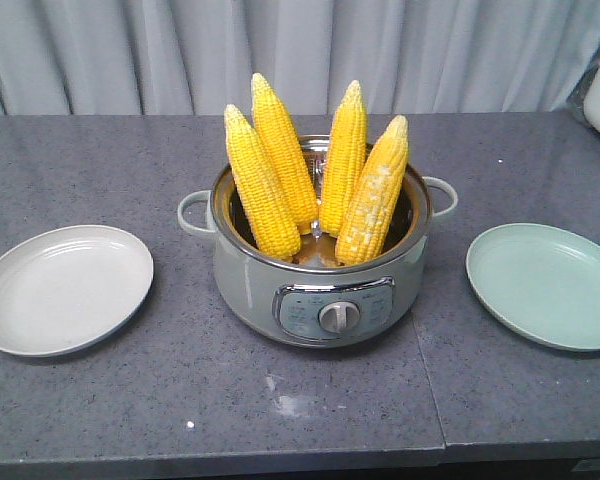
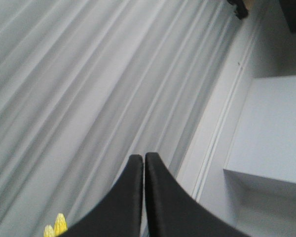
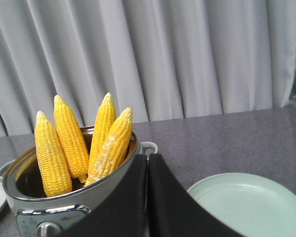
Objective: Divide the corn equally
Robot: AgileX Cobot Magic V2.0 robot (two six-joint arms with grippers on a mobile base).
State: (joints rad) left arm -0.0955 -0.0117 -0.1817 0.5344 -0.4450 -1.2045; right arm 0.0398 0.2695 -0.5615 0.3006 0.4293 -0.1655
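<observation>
Currently left gripper (image 2: 144,162), right gripper (image 3: 148,162) fingers pressed together, empty; corn (image 1: 264,190) leans bunched in pot (image 1: 245,280); pulling one may topple others

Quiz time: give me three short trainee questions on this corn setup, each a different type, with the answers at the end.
1. Count: how many corn cobs stand in the pot?
2. True or false: neither the cream plate nor the green plate holds corn yet.
3. Choose: the left gripper and the right gripper are both A) open B) shut C) shut on corn.
Key: 1 four; 2 true; 3 B.
</observation>
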